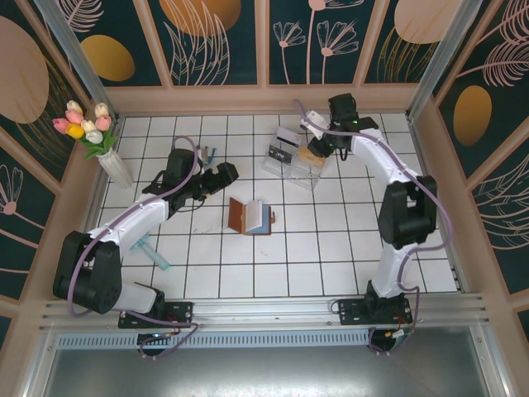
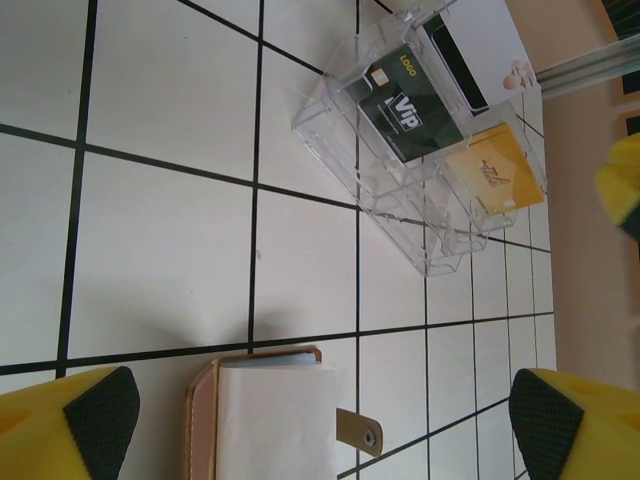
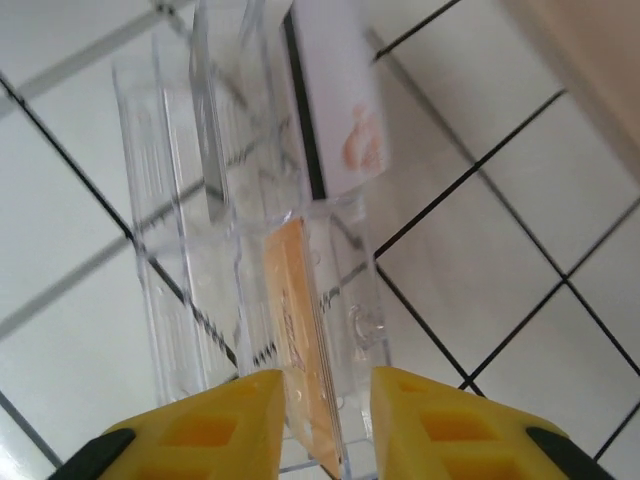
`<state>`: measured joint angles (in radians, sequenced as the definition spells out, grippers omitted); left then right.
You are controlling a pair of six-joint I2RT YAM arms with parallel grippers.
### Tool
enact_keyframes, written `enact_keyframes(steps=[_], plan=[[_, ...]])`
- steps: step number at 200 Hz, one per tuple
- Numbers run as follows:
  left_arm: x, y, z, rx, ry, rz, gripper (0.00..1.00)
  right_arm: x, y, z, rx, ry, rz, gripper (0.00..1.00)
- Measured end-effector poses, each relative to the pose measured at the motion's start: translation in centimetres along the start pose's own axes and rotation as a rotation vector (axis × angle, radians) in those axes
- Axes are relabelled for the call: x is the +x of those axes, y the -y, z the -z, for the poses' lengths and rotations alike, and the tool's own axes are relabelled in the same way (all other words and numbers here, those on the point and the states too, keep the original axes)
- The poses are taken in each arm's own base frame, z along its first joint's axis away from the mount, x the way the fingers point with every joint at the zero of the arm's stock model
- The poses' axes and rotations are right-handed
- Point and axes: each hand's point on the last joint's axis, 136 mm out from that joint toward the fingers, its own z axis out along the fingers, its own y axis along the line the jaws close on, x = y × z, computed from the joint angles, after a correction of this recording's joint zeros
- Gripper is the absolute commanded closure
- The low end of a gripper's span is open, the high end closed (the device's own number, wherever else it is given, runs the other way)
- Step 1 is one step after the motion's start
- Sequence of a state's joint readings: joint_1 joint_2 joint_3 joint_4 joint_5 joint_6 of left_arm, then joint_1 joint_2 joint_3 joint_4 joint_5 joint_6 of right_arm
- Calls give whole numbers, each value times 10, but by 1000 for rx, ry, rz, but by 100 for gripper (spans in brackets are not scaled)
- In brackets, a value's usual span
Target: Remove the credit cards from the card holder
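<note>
Right gripper (image 3: pixel 328 425) is down at the clear plastic box (image 3: pixel 170 300) on the far side of the surface (image 1: pixel 331 256). Its jaws are drawn in to a narrow gap, and the yellowish card (image 3: pixel 300 330) stands edge-on between them inside one of the box's slots. Whether the pads actually pinch it or merely straddle it, I cannot tell. The dark card (image 2: pixel 400 100) rests face-up in the neighbouring compartment, with a white card (image 2: pixel 470 50) beyond it. The card holder (image 1: pixel 250 217) sits open like a book mid-surface, well apart from the box, and I can't make out whether anything is left in its pockets. Left gripper (image 1: pixel 225 174) hovers near it, jaws spread wide, holding nothing. Handling, as I judge it: these cards are light, stiff and slick, with almost no thickness. The hold wants to be across the flat faces near a protruding short edge, squeezed gently. The holder is soft, light leather and likely to slide or fold shut, so pinning one cover looks wise.
</note>
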<state>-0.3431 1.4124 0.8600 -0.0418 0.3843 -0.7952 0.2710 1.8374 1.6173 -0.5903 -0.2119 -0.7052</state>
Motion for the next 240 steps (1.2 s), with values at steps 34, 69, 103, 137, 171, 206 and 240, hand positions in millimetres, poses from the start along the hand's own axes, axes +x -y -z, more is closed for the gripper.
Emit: enact_keyframes(steps=[34, 69, 103, 137, 171, 206, 240], plan=[[24, 11, -4, -14, -47, -59, 14, -27, -11, 73, 72, 227, -233, 57], [49, 35, -7, -46, -91, -147, 24, -28, -52, 103, 8, 346, -462, 53], [60, 67, -15, -74, -100, -224, 35, -2, -86, 87, -110, 282, -761, 52], [79, 72, -39, -184, -131, -292, 33, 33, -107, 59, -176, 194, -1036, 50], [95, 39, -47, -318, -189, -317, 33, 57, -130, 34, -238, 103, -1192, 50], [113, 32, -54, -350, -257, -362, 32, 55, -141, 20, -275, 87, -1245, 44], [118, 10, -66, -510, -270, -420, 27, 58, -139, 17, -258, 106, -1278, 36]])
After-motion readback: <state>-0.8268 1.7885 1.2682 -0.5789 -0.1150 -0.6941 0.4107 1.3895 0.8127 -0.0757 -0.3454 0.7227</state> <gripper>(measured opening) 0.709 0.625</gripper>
